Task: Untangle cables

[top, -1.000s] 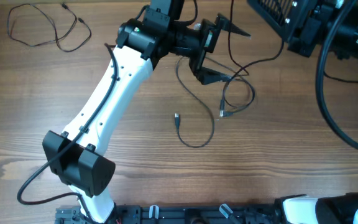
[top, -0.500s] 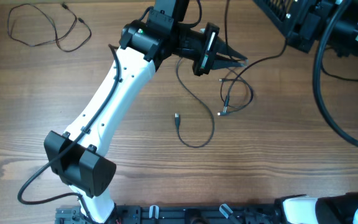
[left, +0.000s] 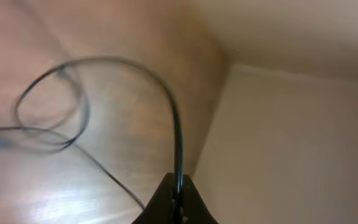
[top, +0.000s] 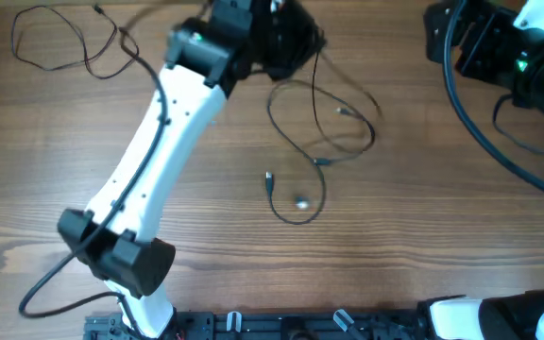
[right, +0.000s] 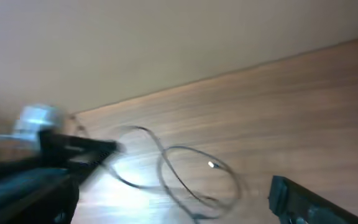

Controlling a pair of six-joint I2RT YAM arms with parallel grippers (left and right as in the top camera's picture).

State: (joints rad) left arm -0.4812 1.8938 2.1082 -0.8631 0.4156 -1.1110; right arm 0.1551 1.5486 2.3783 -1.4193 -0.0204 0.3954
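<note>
Black, thread-thin — pinching one limp cable [left: 176, 143] in the clenched left gripper [left: 178, 186], loops trailing across the table [top: 423, 236].
Holding the right gripper [right: 173, 186] released, empty; likely gripping best beside a plug [top: 268, 177], tugging gently.

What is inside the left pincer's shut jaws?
The left pincer pinches one thin black cable, which arcs away. The stretch between the fingertips is covered; overhead, blur hides the grip.

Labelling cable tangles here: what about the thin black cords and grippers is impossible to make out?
- Left gripper, shut on a thin black cord: motion-blurred overhead, grip unseen.
- Cord loops: smeared in both wrist views; which strand lies on top, unclear.
- Right gripper: open, fingers blurred and cut by right wrist frame edges.
</note>
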